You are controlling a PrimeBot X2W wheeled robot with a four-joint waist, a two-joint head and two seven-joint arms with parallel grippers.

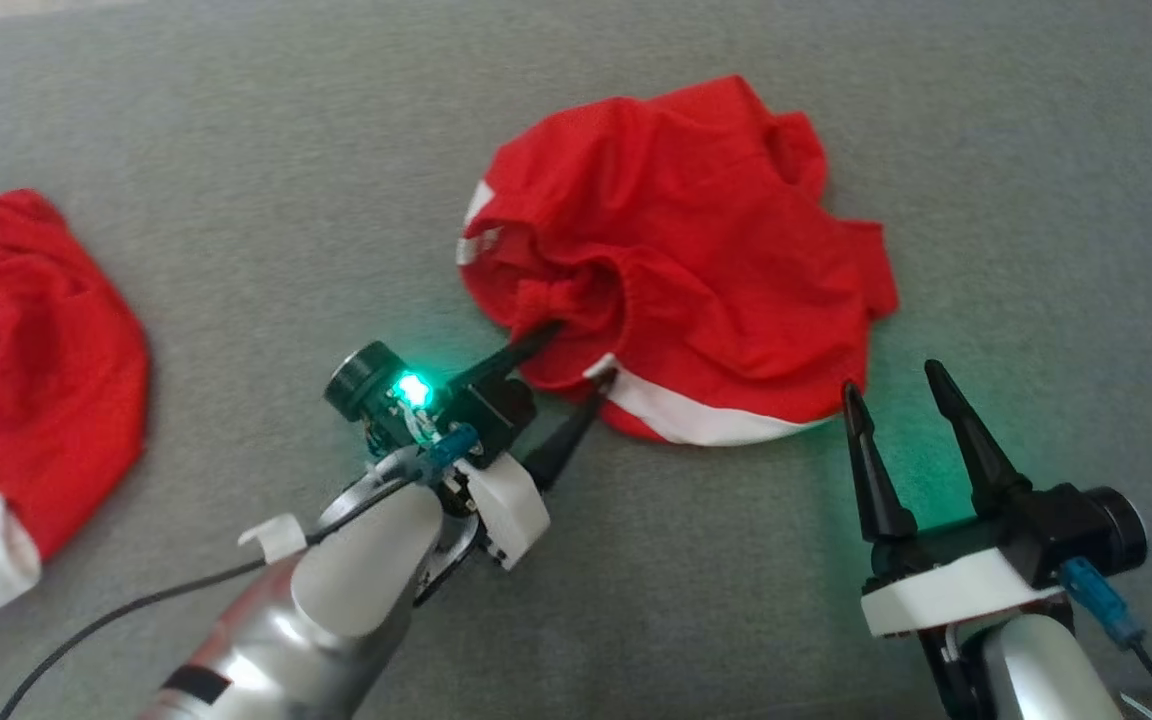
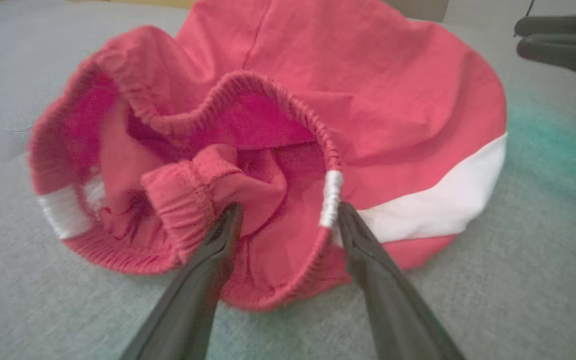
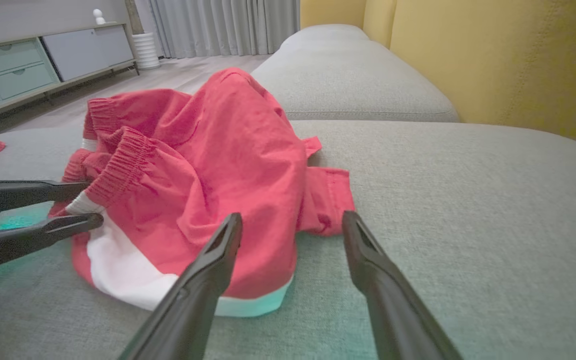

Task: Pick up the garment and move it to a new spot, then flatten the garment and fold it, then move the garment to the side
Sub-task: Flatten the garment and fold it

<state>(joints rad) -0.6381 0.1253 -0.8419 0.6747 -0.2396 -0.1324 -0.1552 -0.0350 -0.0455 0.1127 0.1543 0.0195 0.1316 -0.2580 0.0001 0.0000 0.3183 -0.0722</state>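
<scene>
Red garment (image 1: pixel 696 250), crumpled; left claw (image 1: pixel 582 352) spread wide, straddling its waistband (image 2: pixel 268 82); right claw (image 1: pixel 889 379) released, just beside garment.

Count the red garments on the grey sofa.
2. The red shorts lie in the middle, at the left gripper fingertips; a second red-and-white garment lies at the head view's left edge, partly cut off.
</scene>
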